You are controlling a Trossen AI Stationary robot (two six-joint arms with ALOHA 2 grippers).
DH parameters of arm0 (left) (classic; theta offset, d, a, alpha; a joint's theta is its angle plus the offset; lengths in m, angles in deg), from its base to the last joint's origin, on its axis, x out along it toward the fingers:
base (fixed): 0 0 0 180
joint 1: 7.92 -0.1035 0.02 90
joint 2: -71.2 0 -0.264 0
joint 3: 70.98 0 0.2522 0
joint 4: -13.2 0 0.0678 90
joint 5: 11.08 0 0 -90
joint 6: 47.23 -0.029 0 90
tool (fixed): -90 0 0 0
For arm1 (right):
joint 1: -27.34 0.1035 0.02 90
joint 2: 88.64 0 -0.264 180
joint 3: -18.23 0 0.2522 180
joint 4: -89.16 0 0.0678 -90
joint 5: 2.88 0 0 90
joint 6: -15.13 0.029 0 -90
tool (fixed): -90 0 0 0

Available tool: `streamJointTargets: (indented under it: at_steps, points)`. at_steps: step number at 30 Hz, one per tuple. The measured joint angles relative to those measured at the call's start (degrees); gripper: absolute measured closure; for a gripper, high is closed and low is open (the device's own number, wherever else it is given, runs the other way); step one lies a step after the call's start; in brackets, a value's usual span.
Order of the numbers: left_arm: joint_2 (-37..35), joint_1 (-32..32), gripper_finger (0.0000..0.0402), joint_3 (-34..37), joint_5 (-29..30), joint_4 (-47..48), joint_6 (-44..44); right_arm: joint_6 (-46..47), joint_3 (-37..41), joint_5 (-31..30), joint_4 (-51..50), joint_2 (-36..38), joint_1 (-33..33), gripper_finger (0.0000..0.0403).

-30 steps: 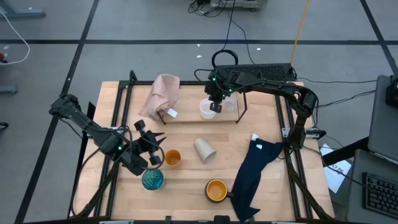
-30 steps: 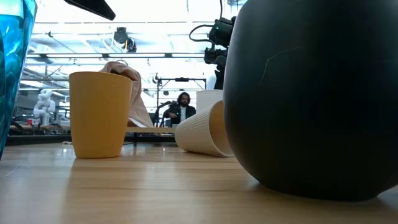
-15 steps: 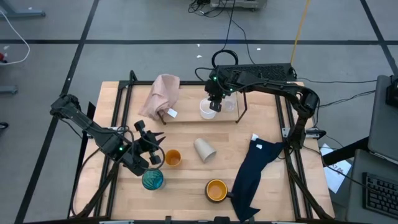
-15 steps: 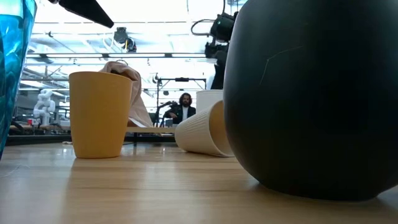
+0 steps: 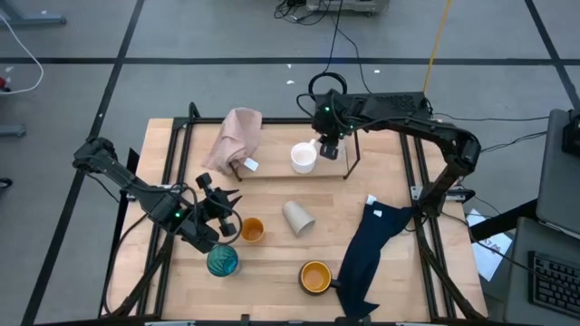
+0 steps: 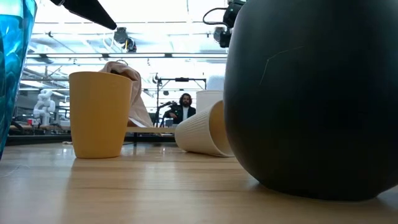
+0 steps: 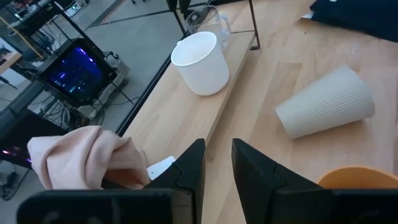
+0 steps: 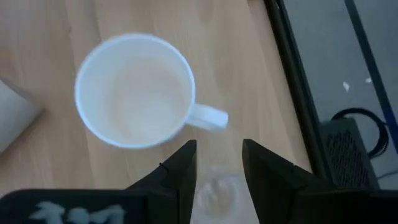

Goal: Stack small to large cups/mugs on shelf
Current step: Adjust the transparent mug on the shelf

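Wooden table (image 5: 272, 258), tiny clear cup (image 8: 214, 190) blurred between right hand (image 8: 219, 163) fingers

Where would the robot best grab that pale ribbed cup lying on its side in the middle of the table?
Probably across the ribbed body of the beige cup, coming straight down from above. It lies tipped over with its rim facing sideways, so the rim offers no grip from above, while its round sides are open to a finger each.

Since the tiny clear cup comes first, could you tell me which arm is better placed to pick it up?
Probably the right: its tool hangs open directly above the clear cup beside the white mug, while the left tool waits near the teal glass.
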Motion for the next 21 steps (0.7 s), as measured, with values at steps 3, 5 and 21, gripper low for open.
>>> streamJointTargets:
  at_steps: [3,5,21]
  points:
    - [0.0,0.0,0.0321,0.0,0.0,-0.1,0.6,-1.0,0.0,-0.2,-2.1,-0.1,-1.1,0.0282]
    - [0.0,0.0,0.0321,0.0,0.0,-0.1,1.0,-2.2,0.0,-2.0,-3.5,-0.1,-1.8,0.0282]
    - [0.0,0.0,0.0321,0.0,0.0,-0.1,1.0,-6.1,0.0,-4.3,-10.6,-0.1,-5.5,0.0282]
